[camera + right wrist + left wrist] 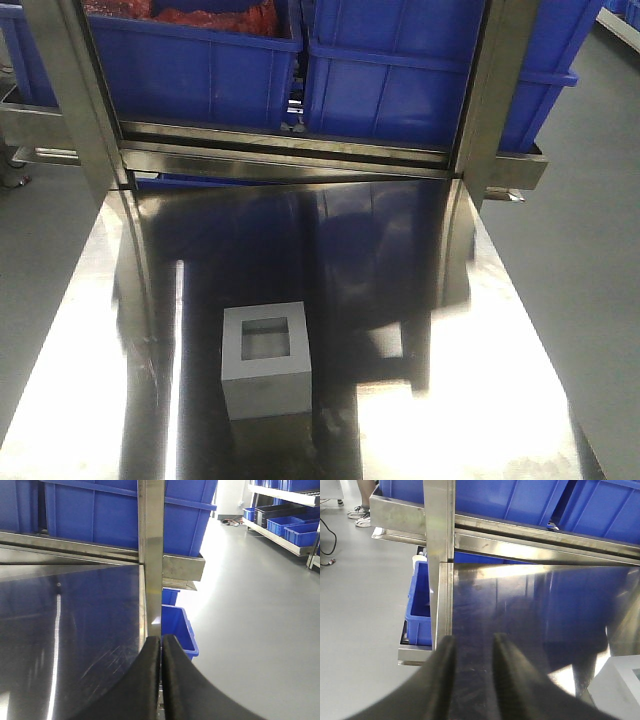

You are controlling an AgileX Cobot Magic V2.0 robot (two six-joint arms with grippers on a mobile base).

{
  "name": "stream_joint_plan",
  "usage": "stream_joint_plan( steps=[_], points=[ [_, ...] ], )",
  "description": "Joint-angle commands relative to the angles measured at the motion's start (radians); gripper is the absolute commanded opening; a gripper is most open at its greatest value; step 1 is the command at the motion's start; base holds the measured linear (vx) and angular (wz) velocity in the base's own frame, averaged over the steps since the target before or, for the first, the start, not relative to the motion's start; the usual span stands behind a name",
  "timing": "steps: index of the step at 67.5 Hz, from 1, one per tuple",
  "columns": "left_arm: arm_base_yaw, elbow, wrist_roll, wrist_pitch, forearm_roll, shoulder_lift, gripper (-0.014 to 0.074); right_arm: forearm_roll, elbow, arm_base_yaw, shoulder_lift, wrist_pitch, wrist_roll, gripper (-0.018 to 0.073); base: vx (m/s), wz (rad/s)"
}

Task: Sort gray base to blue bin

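a: so, where are we w/ the task?

b: basically at the start, imo. the gray base sits on the steel table, near the front edge, a bit left of centre, recess facing up. nothing's touching it.

a: grippers?

b: left gripper has its fingers spread, bare table showing in the gap, holding nothing. a pale gray corner at the bottom right of the left wrist view is prob the base, so it lies off to that arm's right, apart from the fingers. right gripper has its pads pressed together w/ nothing between them, over the table's right edge by the frame post.

a: and the blue bin?

b: can't say for sure which one it is. best guess is the low one just off the table's right side, below the table top. a similar low crate sits off the left side. the big shelf crates behind the table have ribbed sides, one w/ red stuff in it, so prob not those.

a: so what's done?

b: nothing yet, far as i can see. left to do: reach the base, grip it, lift, carry it to the bin, drop it in. the base is nearer the left arm, whose fingers are apart, so i'd judge that arm better placed for the pick.
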Motion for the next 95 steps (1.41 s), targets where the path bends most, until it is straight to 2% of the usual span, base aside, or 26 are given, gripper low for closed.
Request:
stream_joint_plan(
  steps=[1,7,13,23,27,31,36,39,44,51,56,63,68,74,81,86,93,95],
  points=[
    [0.003,-0.035,-0.007,-0.066,-0.007,0.009,0.0347,-0.005,0.007,0.001,-0.016,-0.074,-0.012,-0.0005,0.00,0.00],
    [0.003,-0.035,-0.004,-0.073,-0.007,0.009,0.0433,-0.005,0.007,0.001,-0.016,-0.074,-0.012,-0.0005,0.00,0.00],
    [0.003,-0.035,-0.004,-0.078,-0.007,0.009,0.0472,-0.005,0.007,0.001,-0.016,-0.074,-0.012,-0.0005,0.00,0.00],
    [0.003,-0.035,-0.015,-0.087,-0.015,0.009,0.0465,-0.005,0.007,0.001,-0.016,-0.072,-0.012,-0.0005,0.00,0.00],
    [0.003,-0.044,-0.012,-0.079,-0.050,0.010,0.0463,-0.005,0.007,0.001,-0.016,-0.072,-0.012,-0.0005,0.00,0.00],
    [0.002,-0.081,0.035,-0.015,-0.097,0.031,0.0463,-0.005,0.007,0.001,-0.016,-0.072,-0.012,-0.0005,0.00,0.00],
    [0.002,-0.142,0.145,0.083,-0.209,0.080,0.0463,-0.005,0.007,0.001,-0.016,-0.072,-0.012,-0.0005,0.00,0.00],
    [0.002,-0.187,0.240,0.128,-0.294,0.122,0.0463,-0.005,0.007,0.001,-0.016,-0.072,-0.012,-0.0005,0.00,0.00],
    [0.002,-0.242,0.398,0.198,-0.474,0.186,0.0463,-0.005,0.007,0.001,-0.016,-0.072,-0.012,-0.0005,0.00,0.00],
    [0.002,-0.290,0.548,0.220,-0.708,0.266,0.0463,-0.005,0.007,0.001,-0.016,-0.072,-0.012,-0.0005,0.00,0.00],
    [0.002,-0.302,0.618,0.223,-0.815,0.322,0.0463,-0.005,0.007,0.001,-0.016,-0.072,-0.012,-0.0005,0.00,0.00],
    [-0.019,-0.306,0.699,0.242,-0.909,0.402,0.0463,-0.005,0.007,0.001,-0.016,-0.072,-0.012,-0.0005,0.00,0.00],
    [-0.067,-0.306,0.733,0.234,-0.923,0.460,0.0463,-0.005,0.007,0.001,-0.016,-0.072,-0.012,-0.0005,0.00,0.00],
    [-0.156,-0.306,0.738,0.188,-0.921,0.528,0.0463,-0.005,0.007,0.001,-0.016,-0.072,-0.012,-0.0005,0.00,0.00],
    [-0.268,-0.316,0.729,0.098,-0.884,0.604,0.0463,-0.005,0.007,0.001,-0.016,-0.072,-0.012,-0.0005,0.00,0.00],
    [-0.332,-0.341,0.660,0.047,-0.816,0.659,0.0463,-0.005,0.007,0.001,-0.016,-0.072,-0.012,-0.0005,0.00,0.00],
    [-0.375,-0.399,0.480,0.042,-0.674,0.736,0.0463,-0.005,0.007,0.001,-0.016,-0.072,-0.012,-0.0005,0.00,0.00],
    [-0.386,-0.417,0.423,0.050,-0.608,0.756,0.0463,-0.005,0.007,0.001,-0.016,-0.072,-0.012,-0.0005,0.00,0.00]
  ],
)
